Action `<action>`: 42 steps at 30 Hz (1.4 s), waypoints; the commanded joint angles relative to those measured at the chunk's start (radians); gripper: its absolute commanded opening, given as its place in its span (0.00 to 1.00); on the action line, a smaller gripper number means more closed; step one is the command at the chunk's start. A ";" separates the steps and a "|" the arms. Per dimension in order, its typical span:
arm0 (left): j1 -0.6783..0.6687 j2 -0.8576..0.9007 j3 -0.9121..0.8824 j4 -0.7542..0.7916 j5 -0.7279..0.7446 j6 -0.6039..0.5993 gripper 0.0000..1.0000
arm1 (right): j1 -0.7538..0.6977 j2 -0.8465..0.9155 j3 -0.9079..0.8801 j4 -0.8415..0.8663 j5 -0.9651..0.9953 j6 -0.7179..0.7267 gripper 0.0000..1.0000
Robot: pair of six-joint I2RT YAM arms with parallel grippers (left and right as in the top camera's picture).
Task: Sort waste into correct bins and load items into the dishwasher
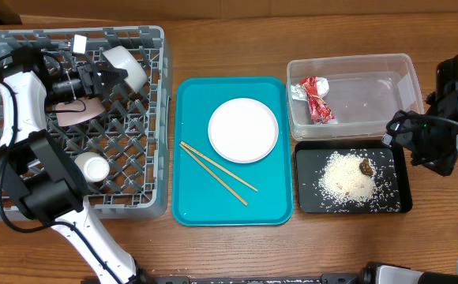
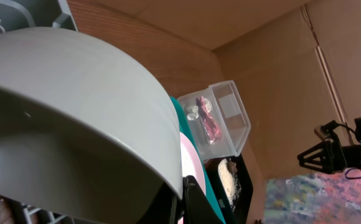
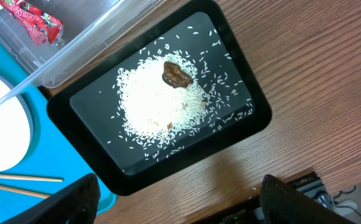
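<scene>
The grey dish rack [image 1: 146, 173] fills the left of the table. The teal tray [image 1: 193, 205] lies just beside it, long axis running away from the robot. To the right, the clear tub [image 1: 371, 87] sits just behind the black tray [image 1: 304, 197], and both have their long sides running left to right.

The white plate [image 1: 243, 130] lies flat on the teal tray. The grey-green bowl [image 1: 130, 67] is tilted at the rack's far side, and the left gripper [image 1: 109, 76] is pinched tight on its rim. The pink dish [image 1: 79, 114] lies in the rack below that arm.

The chopsticks [image 1: 217, 170] lie on the teal tray in front of the plate. They run diagonally from far-left to near-right, close together at the far-left ends and spreading apart toward the other. The white cup [image 1: 95, 167] stands in a near compartment of the rack.

The wrapper [image 1: 316, 99] lies in the tub's left end, its long axis roughly front to back. Its white lettering on red is too small to read. The rice [image 1: 346, 177] is heaped in the black tray, with the brown scrap [image 1: 366, 166] on the heap's right edge.

The right gripper [image 3: 180, 186] is above the black tray's right edge — fingers spread wide, holding nothing.
</scene>
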 commanded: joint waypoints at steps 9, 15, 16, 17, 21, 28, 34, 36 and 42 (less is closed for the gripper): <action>0.163 0.008 0.001 -0.082 -0.050 0.007 0.50 | -0.003 -0.014 0.026 -0.002 0.006 0.000 0.84; 0.190 -0.058 0.002 -0.108 -0.046 0.007 1.00 | -0.003 -0.014 0.026 -0.009 0.006 0.000 0.84; 0.186 -0.080 0.002 -0.108 -0.063 0.007 1.00 | -0.003 -0.014 0.026 -0.011 0.006 -0.002 0.84; 0.182 -0.104 0.002 -0.108 -0.085 0.006 1.00 | -0.003 -0.014 0.026 -0.014 0.006 -0.003 0.84; 0.144 -0.224 0.002 -0.092 -0.216 -0.085 1.00 | -0.003 -0.014 0.026 -0.019 0.007 -0.003 0.84; -0.058 -0.431 0.002 -0.107 -0.700 -0.411 1.00 | -0.003 -0.014 0.026 -0.018 0.007 -0.003 0.89; -0.326 -0.494 0.002 -0.259 -1.074 -0.680 1.00 | -0.003 -0.014 0.026 -0.021 0.006 -0.003 0.90; -0.389 -0.494 0.002 -0.320 -1.103 -0.735 1.00 | -0.003 -0.014 0.026 -0.024 0.006 -0.003 0.90; -0.539 -0.495 -0.001 -0.489 -1.183 -0.816 1.00 | -0.003 -0.014 0.026 -0.032 0.006 -0.003 0.90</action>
